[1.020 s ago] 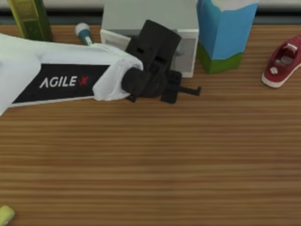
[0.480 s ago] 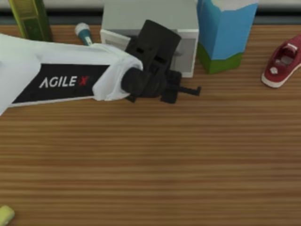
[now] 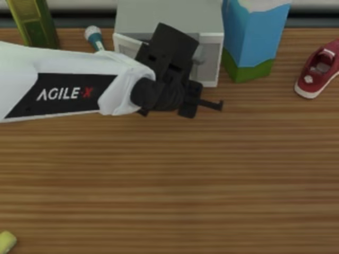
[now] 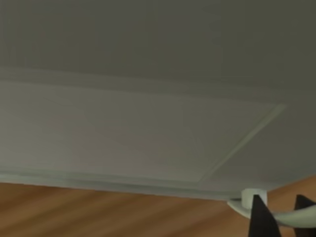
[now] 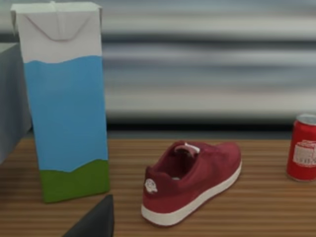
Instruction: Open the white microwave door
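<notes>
From above we look down at a slant on the table [image 3: 169, 185]. Our left wrist camera is very near the white microwave door [image 4: 138, 133]. Our right wrist camera looks level across the table; both it and the top view show the carton [image 5: 66, 108] and the red shoe [image 5: 192, 180].

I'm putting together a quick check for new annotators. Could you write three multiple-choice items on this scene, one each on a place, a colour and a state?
1. What stands against the microwave's right side?
A. carton
B. shoe
C. can

2. What colour is the shoe?
A. blue
B. red
C. yellow

3. How is the microwave door?
A. swung wide
B. removed
C. partly open

Key:
1 A, the carton stands right of the microwave.
2 B, the shoe is dark red.
3 C, the microwave door stands partly open, with the left gripper at its handle.
</notes>
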Robot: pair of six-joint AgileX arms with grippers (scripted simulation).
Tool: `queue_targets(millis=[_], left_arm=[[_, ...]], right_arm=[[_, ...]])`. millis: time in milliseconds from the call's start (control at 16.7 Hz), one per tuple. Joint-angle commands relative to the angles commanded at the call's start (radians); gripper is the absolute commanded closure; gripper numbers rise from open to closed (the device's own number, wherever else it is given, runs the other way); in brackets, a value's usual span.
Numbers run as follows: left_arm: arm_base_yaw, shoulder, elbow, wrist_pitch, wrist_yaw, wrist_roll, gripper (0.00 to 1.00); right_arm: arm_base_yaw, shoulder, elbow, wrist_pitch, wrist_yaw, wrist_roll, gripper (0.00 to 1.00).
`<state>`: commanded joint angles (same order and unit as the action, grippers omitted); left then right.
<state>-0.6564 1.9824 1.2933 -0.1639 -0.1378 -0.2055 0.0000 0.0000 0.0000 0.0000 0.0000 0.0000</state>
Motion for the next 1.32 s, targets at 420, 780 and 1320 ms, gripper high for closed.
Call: queue_targets(millis=[420,780,1320], left_arm=[[0.006,-0.004,-0.018,0.002,0.009,0.015,1.0],[0.006,-0.004,-0.018,0.002,0.009,0.015,1.0],[0.006,-0.004,-0.018,0.002,0.009,0.015,1.0]], right_arm=[[0.0,0.0,0.0,0.0,0.0,0.0,0.0],[0.0,0.0,0.0,0.0,0.0,0.0,0.0],[0.0,0.0,0.0,0.0,0.0,0.0,0.0]])
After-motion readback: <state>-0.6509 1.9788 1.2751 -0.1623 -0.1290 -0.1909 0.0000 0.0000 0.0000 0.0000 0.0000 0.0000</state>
